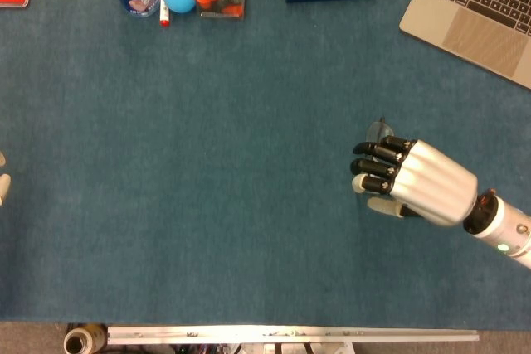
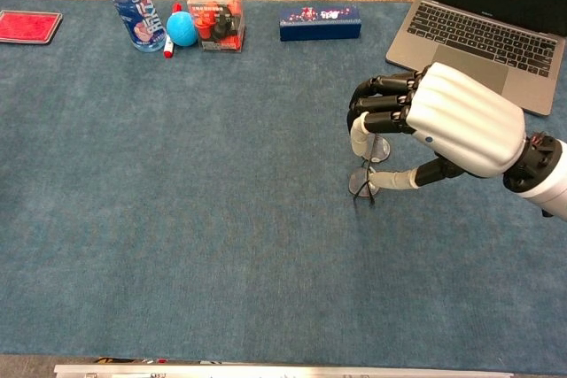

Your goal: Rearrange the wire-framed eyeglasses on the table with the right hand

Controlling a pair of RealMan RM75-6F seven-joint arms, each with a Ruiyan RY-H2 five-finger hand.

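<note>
Your right robot hand (image 2: 423, 135) sits at the right of the frame, fingers curled down over the eyeglasses (image 2: 365, 181), thumb (image 2: 391, 180) beside the lower lens; you cannot tell whether it grips them. The eyeglasses lie on the blue surface (image 2: 195, 201), below the laptop (image 2: 485, 28). Only the fingertips of your left robot hand (image 1: 2, 181) show at the left edge of the head view.

Laptop (image 2: 483, 28) crowds behind right hand (image 2: 443, 126); bare blue cloth (image 2: 195, 201) spreads leftward, unobstructed.
</note>
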